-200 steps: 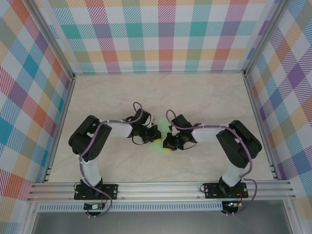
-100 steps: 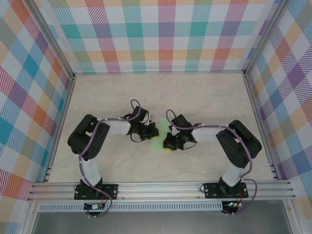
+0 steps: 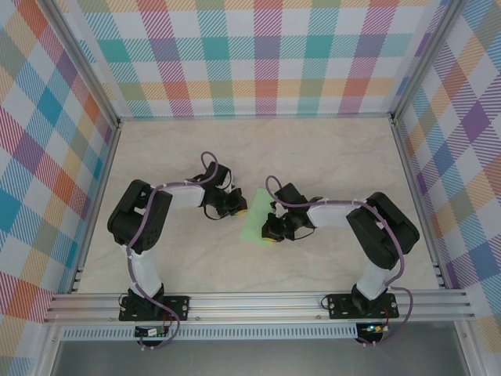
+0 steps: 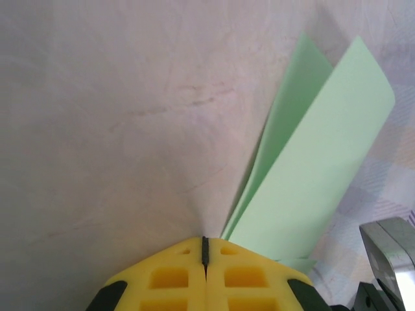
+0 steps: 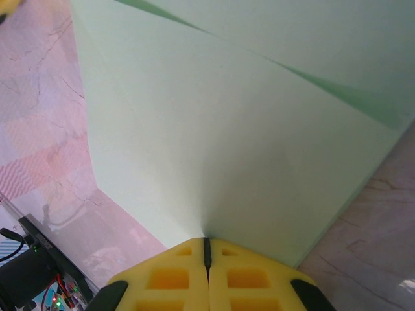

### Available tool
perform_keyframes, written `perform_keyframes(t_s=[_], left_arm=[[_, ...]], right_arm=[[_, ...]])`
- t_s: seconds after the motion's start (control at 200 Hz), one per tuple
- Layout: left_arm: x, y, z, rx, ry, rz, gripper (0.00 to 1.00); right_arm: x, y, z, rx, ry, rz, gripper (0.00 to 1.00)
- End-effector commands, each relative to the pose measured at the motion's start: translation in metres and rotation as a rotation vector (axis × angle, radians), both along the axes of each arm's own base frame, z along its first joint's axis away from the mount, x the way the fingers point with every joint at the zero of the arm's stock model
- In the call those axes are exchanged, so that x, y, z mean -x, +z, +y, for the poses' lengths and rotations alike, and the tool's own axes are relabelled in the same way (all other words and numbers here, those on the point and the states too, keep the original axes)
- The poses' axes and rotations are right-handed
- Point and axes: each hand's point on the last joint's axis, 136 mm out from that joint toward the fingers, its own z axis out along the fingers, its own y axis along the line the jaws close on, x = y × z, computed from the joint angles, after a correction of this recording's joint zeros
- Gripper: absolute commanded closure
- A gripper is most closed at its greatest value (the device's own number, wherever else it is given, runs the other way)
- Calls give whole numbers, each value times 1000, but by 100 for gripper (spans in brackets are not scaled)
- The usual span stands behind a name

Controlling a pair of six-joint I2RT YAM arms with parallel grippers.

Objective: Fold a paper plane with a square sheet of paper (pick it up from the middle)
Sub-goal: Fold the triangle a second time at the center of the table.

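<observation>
The square sheet of paper (image 3: 250, 223) is pale mint green and lies in the middle of the table between my two grippers. In the left wrist view the paper (image 4: 311, 175) shows two folded layers rising just right of my left gripper (image 4: 205, 241). That gripper's yellow jaws are pressed together with nothing between them. From above, the left gripper (image 3: 239, 206) sits at the sheet's upper left edge. My right gripper (image 3: 268, 233) is at its lower right edge. In the right wrist view the paper (image 5: 214, 129) runs into the closed slit of the right gripper (image 5: 207, 241). A paper plane is out of view.
The marble-look table (image 3: 329, 157) is fenced by checkered walls (image 3: 258, 63) at the back and both sides. An aluminium rail (image 3: 258, 301) carries both arm bases at the near edge. A grey metal part (image 4: 389, 259) shows at the lower right of the left wrist view.
My left gripper has drawn back up and to the left off the paper, staying shut. More of the sheet now shows. The right gripper has kept its place.
</observation>
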Motion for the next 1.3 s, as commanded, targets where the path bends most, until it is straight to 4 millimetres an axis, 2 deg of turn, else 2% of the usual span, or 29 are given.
perform_keyframes(t_s=[0.0,0.15,0.225,0.375,0.485,0.695,1.295], left_arm=[[-8,22,10,-15,6,-45,97],[-1,50,-1,55,-22,-87,96],[8,55,-10,73,-60,-91,95],[24,49,-29,77,-120,-82,95],[29,36,-37,65,-134,-58,96],[28,19,-40,45,-126,-30,96],[31,-3,-37,13,-128,11,96]], right_arm=[[14,-25,-19,113,-1,67,94],[-2,-4,-5,67,-1,19,90],[-12,11,2,46,-7,-20,86],[-29,36,3,35,-48,-87,82],[-36,46,-6,42,-107,-120,77],[-40,37,-33,34,-244,-80,70],[-40,9,-29,10,-276,13,69]])
